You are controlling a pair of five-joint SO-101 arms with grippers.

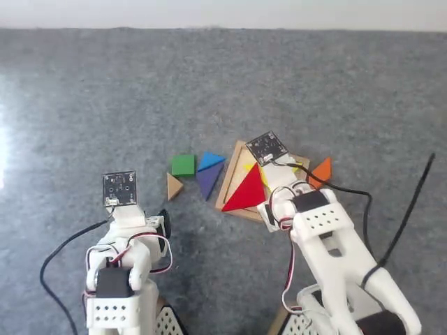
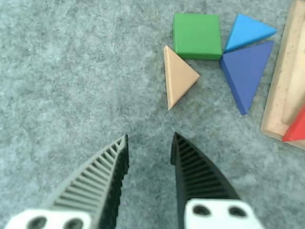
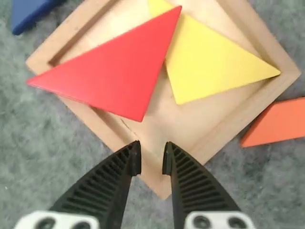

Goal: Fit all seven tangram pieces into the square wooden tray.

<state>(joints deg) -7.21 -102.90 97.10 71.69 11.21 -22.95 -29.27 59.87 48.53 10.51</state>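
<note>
The square wooden tray lies tilted like a diamond. A yellow triangle lies flat inside it. A large red triangle rests askew, with one edge up over the tray's rim. An orange piece lies just outside the tray. To the tray's left lie a green square, a light blue triangle, a dark blue triangle and a tan triangle. My right gripper hangs over the tray's near corner, narrowly open and holding nothing. My left gripper is open over bare mat, short of the tan triangle.
Everything sits on a grey felt-like mat with wide free room to the left and at the back. Black cables trail from both arms near the front. The right arm's body covers the tray's near right side in the high view.
</note>
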